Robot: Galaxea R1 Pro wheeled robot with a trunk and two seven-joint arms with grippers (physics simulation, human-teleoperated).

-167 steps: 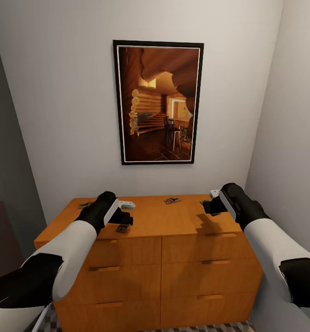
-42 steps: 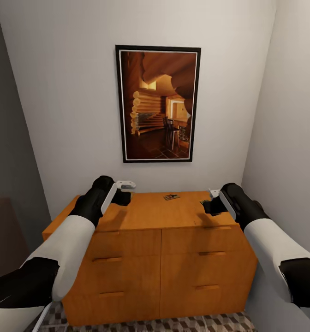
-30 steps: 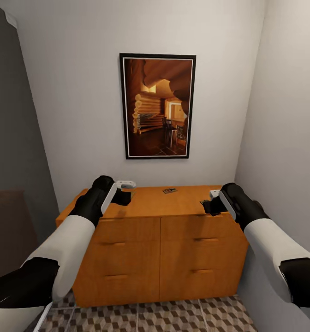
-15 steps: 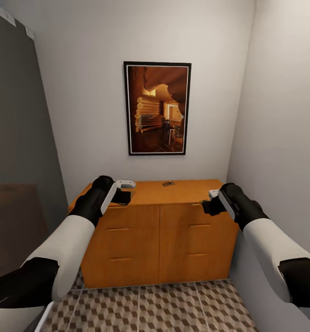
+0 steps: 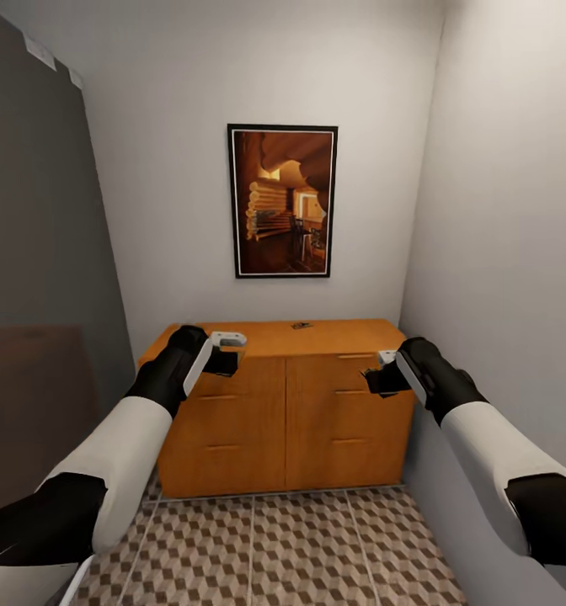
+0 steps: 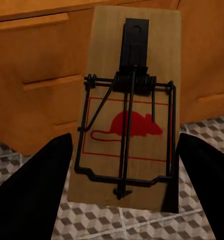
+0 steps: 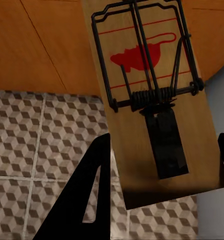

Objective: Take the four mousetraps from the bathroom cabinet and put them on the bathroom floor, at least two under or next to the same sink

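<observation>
Meanwhile, in the head view, the left gripper [image 5: 225, 360] and right gripper [image 5: 377, 380] hang before the cabinet [image 5: 287, 404], one mousetrap [image 5: 301, 326] lying near its top's back edge. The left wrist view shows that gripper grasping a mousetrap [image 6: 128, 112] above the bathroom floor [image 6: 142, 226]. The right wrist view shows the other mousetrap [image 7: 151, 95] clamped likewise. Both should be lowered flat onto one tiled surface by the sink before letting go.
</observation>
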